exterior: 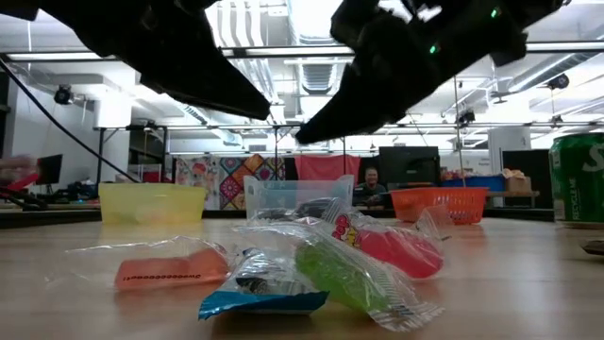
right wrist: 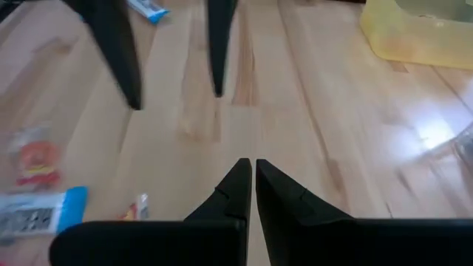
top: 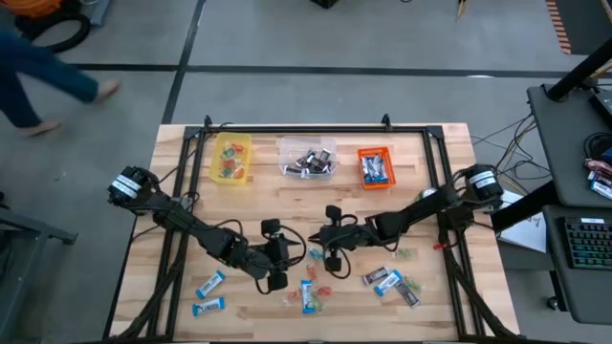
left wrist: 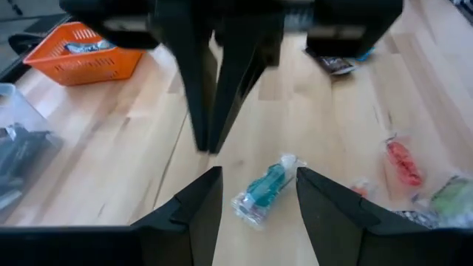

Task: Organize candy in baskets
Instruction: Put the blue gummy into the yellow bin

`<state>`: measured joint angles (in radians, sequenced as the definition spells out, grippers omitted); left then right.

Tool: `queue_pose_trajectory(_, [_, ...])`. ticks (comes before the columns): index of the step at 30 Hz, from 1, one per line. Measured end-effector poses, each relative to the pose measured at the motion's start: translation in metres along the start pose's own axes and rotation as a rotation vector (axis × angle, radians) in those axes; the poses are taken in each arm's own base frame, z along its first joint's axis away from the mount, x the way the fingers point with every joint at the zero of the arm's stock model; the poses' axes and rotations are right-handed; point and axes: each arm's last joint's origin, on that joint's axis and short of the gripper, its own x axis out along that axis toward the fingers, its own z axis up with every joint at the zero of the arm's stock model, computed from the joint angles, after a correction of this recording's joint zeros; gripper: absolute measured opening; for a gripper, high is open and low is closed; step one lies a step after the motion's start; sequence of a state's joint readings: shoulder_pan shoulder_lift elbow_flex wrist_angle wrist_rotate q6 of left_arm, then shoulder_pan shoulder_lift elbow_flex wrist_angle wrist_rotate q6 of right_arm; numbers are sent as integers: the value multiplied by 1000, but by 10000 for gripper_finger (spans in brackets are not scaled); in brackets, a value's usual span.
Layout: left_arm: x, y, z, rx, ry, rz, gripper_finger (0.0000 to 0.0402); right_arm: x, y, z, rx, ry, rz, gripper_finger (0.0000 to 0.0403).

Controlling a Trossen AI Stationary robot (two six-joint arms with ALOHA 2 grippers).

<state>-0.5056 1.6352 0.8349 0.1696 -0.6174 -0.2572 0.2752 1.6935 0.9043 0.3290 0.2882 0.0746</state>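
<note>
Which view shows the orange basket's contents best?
The high view: it looks straight down into the orange basket, showing blue-and-white bars inside. The left wrist view catches it at an angle, one wrapper visible. The low view shows only its side wall. The right wrist view misses it.

We see the left end effector (left wrist: 259, 196) with fingers apart above the wooden table (left wrist: 133, 162) — a teal-wrapped candy (left wrist: 267, 189) lies between them. Beyond, the other arm's end effector (left wrist: 218, 111) points down; the orange basket (left wrist: 85, 53) sits farther off.
</note>
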Motion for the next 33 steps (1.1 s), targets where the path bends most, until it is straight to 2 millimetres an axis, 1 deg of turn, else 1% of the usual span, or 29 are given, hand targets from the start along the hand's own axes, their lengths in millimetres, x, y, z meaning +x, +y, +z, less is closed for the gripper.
queue_pose_trajectory(4, [2,2,0,41,0,-17,157,-18,3,9,-13,16,18,12])
queue_pose_trajectory(8, [4,5,0,38,-8,-45,157,-36,6,11,-22,2,40,12])
queue_pose_trajectory(11, [6,8,-2,32,-12,-37,157,-50,3,7,-20,-9,46,12])
queue_pose_trajectory(18, [8,13,-11,12,-45,-55,157,-76,-5,-11,72,-29,57,12])
queue_pose_trajectory(21, [8,14,-12,3,-63,-57,157,-82,-4,-18,87,-46,71,12])
queue_pose_trajectory(24, [9,16,-14,3,-66,-57,157,-84,-2,-20,86,-107,87,12])
queue_pose_trajectory(27, [9,17,-17,-5,-76,-84,157,-84,-2,-21,89,-132,91,12])
queue_pose_trajectory(33, [8,18,-21,-27,-100,-108,157,-84,-3,-25,105,-124,90,12])
